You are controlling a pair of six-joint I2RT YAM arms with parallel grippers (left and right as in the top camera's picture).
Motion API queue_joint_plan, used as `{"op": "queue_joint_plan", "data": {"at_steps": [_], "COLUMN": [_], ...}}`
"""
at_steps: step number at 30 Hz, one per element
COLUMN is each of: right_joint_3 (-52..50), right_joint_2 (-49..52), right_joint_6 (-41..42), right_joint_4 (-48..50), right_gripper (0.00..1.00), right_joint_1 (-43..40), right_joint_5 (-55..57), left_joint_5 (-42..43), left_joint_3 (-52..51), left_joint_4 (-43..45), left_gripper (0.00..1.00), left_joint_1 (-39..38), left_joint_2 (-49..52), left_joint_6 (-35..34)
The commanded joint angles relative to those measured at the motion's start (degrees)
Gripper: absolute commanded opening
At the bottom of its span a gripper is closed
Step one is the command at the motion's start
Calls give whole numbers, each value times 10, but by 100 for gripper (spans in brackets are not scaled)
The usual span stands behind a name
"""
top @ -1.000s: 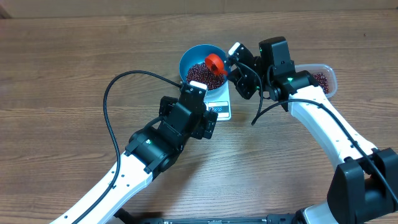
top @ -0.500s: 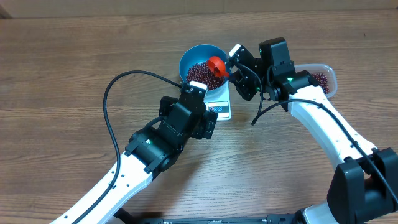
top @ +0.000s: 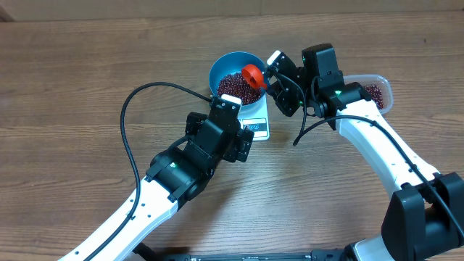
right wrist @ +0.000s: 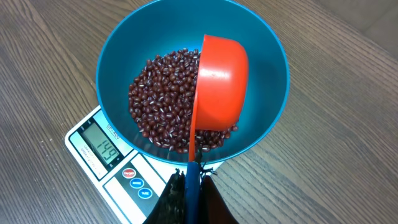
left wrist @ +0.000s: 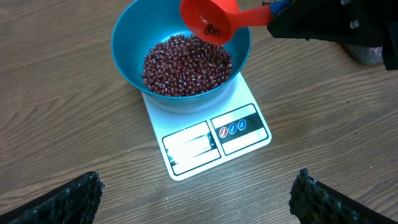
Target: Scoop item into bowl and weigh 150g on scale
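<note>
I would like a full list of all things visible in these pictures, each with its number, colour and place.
beans: many, dark red-brown, heaped in the bowl; a few in the scoop
bowl: one, bright blue, standing on the scale
scale: one, white, on the table
scoop: one, orange-red, tilted over the bowl
tub: one, clear plastic, at the table's right side, holding more beans
table: one, brown wood, under everything
cables: two, black, one looping beside each arm
left hand: one, black fingers, open, in front of the scale, holding nothing
right hand: one, black, shut on the scoop's handle
</note>
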Motion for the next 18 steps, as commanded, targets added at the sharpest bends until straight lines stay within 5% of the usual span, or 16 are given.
{"op": "queue_joint_plan", "data": {"at_steps": [1,18], "right_joint_3": [13,13], "right_joint_2": [-18,-18], "right_joint_6": [2,1], "right_joint_4": [3,7], "right_gripper": [4,4], "right_joint_1": [3,3], "right_joint_5": [1,5], "left_joint_5": [-8,-8], "left_joint_3": [-4,-4], "left_joint_4": [1,1], "left_gripper": [100,100], "left_joint_1": [0,0], "left_joint_2": [6,6], "left_joint_6": [-8,-8]}}
